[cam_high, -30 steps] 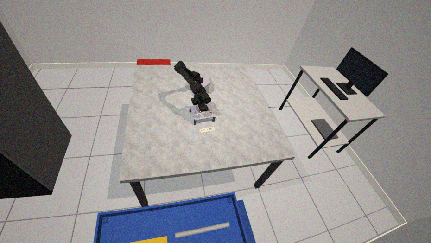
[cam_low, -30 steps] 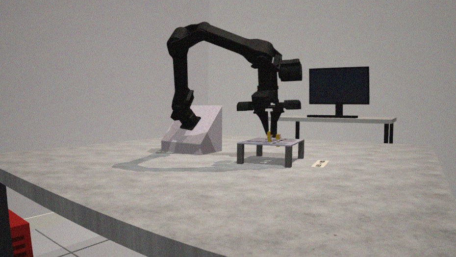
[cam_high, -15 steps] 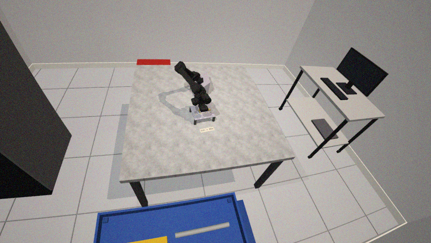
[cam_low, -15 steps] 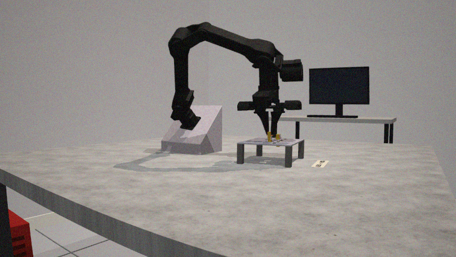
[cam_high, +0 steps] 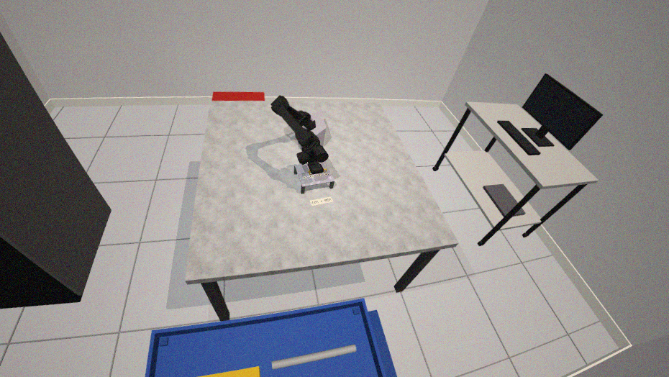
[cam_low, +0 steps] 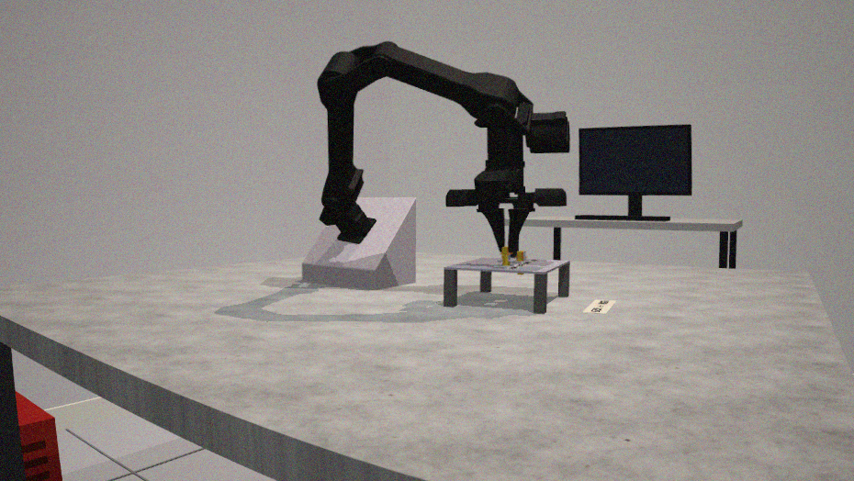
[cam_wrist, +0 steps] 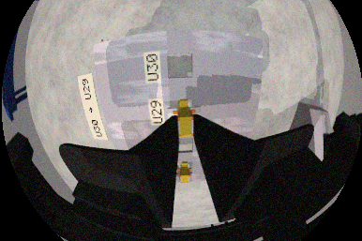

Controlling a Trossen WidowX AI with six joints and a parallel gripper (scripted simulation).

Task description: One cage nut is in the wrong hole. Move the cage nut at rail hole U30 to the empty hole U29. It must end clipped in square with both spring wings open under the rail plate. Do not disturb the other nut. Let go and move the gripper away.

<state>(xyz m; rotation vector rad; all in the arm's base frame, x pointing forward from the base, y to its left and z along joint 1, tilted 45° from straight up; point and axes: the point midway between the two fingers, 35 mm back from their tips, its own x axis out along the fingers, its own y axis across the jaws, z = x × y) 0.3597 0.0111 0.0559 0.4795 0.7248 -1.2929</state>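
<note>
Your hand (cam_high: 315, 173) (cam_low: 509, 253) (cam_wrist: 185, 120) pinches one cage nut (cam_low: 505, 255) (cam_wrist: 186, 120) beside the U29 label (cam_wrist: 156, 112). Hole U30 (cam_wrist: 180, 66) stands open.

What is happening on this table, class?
A black jointed robot arm's hand is shut on a small yellow cage nut with orange wings, beside the U29 label on a pale raised plate. The square U30 hole is empty. A second yellow nut sits apart. Whether the held nut is clipped in, I can't tell.
</note>
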